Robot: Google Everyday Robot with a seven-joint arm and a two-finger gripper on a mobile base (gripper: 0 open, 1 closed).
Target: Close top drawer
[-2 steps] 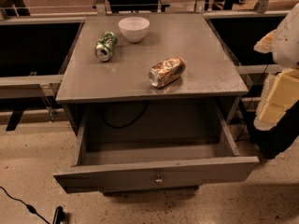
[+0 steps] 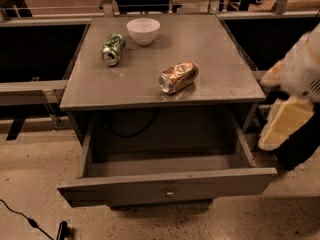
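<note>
Although the task is to shut it, the top drawer [image 2: 167, 186] stands pulled far out from under the grey cabinet top [image 2: 220, 49], so nothing is done yet and, by this view, the whole push inward is left. Left to right on the top lie a green can [image 2: 113, 49] on its side, a white bowl [image 2: 143, 30] and a crushed copper-coloured can [image 2: 178, 76]. Below them is the drawer's small round knob [image 2: 170, 193]. At far right hangs the gripper [image 2: 285, 121], near the drawer's right side and apart from the knob. It appears to hold nothing, and it is spread wide, though whether it is starting to close cannot be told.
</note>
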